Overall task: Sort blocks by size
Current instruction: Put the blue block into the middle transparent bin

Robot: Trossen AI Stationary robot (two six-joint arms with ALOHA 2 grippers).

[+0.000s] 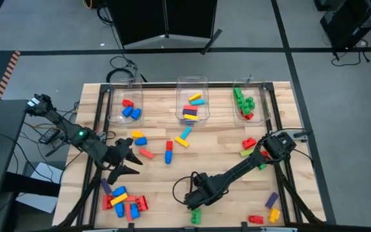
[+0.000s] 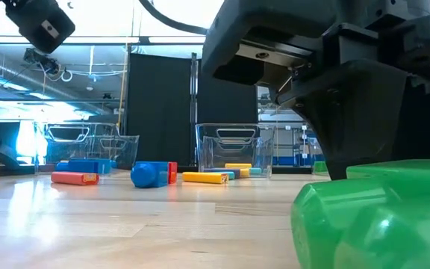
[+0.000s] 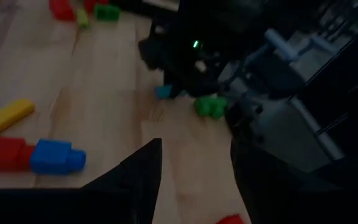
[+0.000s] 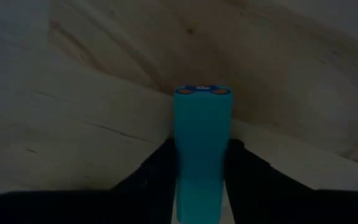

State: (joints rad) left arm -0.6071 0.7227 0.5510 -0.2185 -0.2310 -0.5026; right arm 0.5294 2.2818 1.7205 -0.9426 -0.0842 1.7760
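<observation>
A grey floor [image 1: 44,38] with dark seams surrounds the pale wooden table [image 1: 218,158], and a black panel [image 1: 166,19] stands at twelve o'clock. Three clear bins [image 1: 192,100] line the table's far edge, holding sorted blocks [image 1: 244,103]; loose blocks [image 1: 124,201] lie scattered, thickest at seven o'clock. The right gripper [image 4: 199,171], low at six o'clock, is clamped on a long cyan block [image 4: 202,143]. The left gripper [image 1: 126,162], at nine o'clock, hangs parted and empty.
</observation>
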